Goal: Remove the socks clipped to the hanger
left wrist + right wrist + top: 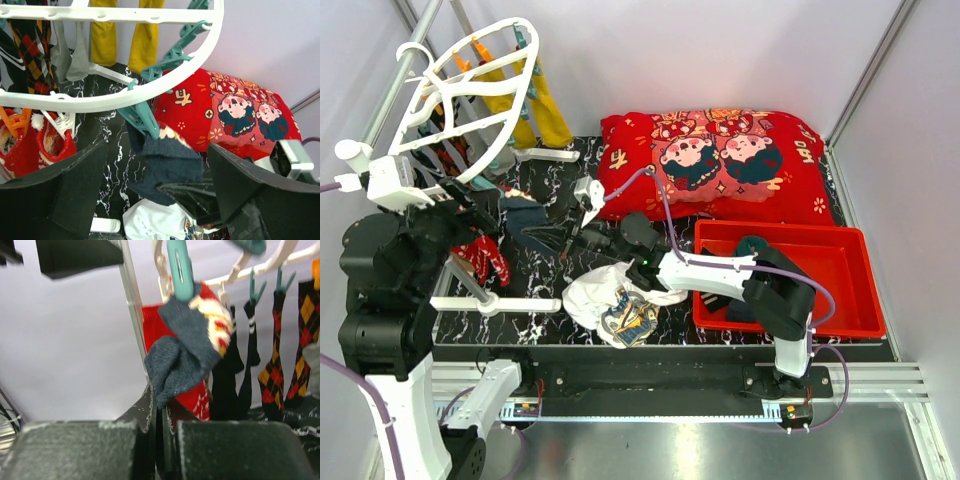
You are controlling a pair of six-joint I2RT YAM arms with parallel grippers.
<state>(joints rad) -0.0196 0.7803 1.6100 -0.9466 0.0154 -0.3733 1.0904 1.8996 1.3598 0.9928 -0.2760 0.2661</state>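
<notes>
The white oval hanger (470,100) (150,90) hangs at the back left with several socks clipped to it. A dark blue sock (167,165) (185,360) hangs from a teal clip (142,120) (179,270). My right gripper (161,402) (552,237) is shut on this sock's lower tip. My left gripper (156,150) is open, its fingers (55,190) on either side of the sock and apart from it. Red socks (52,145), black socks (250,340), argyle socks (272,370) and long yellow socks (535,100) also hang there.
A red cartoon cushion (720,160) lies at the back. A red bin (840,290) with a dark sock (755,245) in it sits at the right. A white printed cloth (605,300) lies near the front. The grey rail (405,60) holds the hanger.
</notes>
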